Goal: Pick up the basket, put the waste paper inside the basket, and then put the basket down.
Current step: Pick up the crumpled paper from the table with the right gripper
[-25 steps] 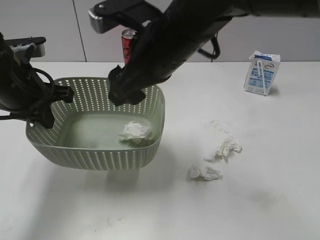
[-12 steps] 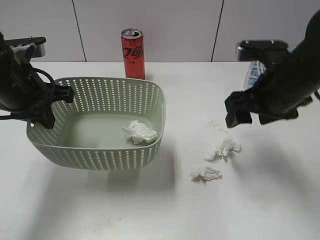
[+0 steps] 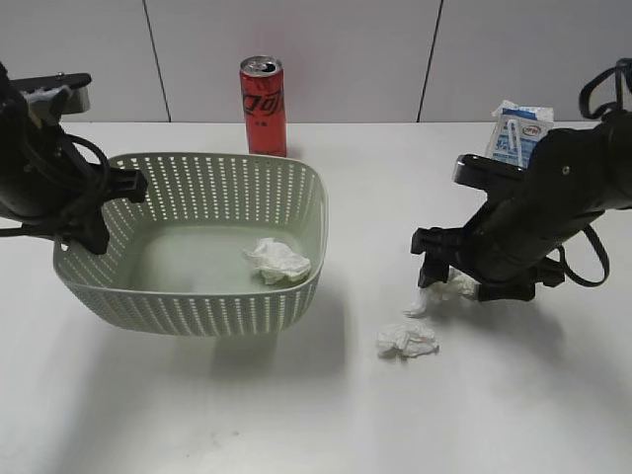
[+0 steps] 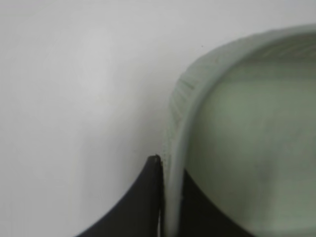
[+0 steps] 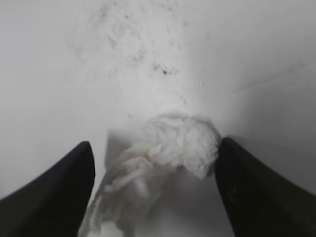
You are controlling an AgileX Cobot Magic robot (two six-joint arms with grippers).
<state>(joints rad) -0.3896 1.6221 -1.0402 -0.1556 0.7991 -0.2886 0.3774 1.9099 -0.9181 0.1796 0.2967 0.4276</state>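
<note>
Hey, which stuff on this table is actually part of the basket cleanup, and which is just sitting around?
Part of the job:
basket, held by left tool
paper wad in the basket
paper wad between right tool's fingers
paper wad nearer the front

Just lying about:
red can
drink carton

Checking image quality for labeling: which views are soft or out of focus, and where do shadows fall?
Exterior view: sharp, with soft shadows under the basket and right claw. Left wrist view: heavily blurred, the basket rim smeared between the left claw's dark fingers. Right wrist view: mildly soft, though the paper wad reads clearly.
</note>
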